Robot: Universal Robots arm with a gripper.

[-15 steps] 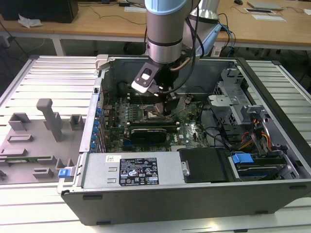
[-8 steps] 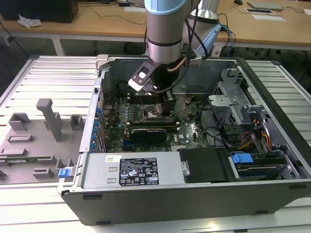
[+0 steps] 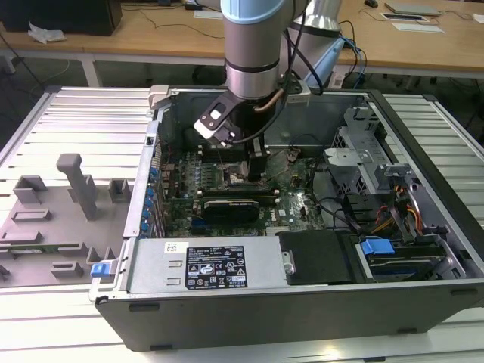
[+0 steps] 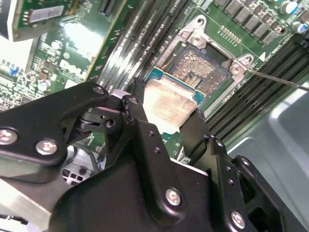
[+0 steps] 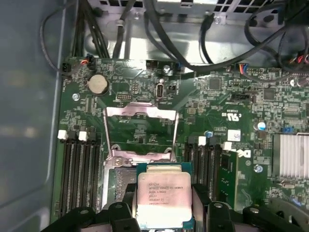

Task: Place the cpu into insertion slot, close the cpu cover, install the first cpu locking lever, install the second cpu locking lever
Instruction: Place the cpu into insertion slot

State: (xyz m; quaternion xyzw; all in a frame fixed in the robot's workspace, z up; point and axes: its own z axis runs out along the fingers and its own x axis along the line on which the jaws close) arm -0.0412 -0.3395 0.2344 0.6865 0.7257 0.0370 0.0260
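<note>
Gripper (image 3: 255, 168), exterior view: we find it down inside the open computer case (image 3: 302, 321).
Cpu (image 4: 169, 104), second wrist view: clamped between both fingers (image 4: 140, 125), near the insertion slot (image 4: 203, 65), not seated.
Cpu cover (image 5: 140, 112), first wrist view: swung open.

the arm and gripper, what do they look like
The arm is a round silver-grey tube with a pale blue cap and a dark ring. A brown cable loops at its wrist by a white and black box. The gripper is matte black: angular linked fingers with silver screws.
</note>
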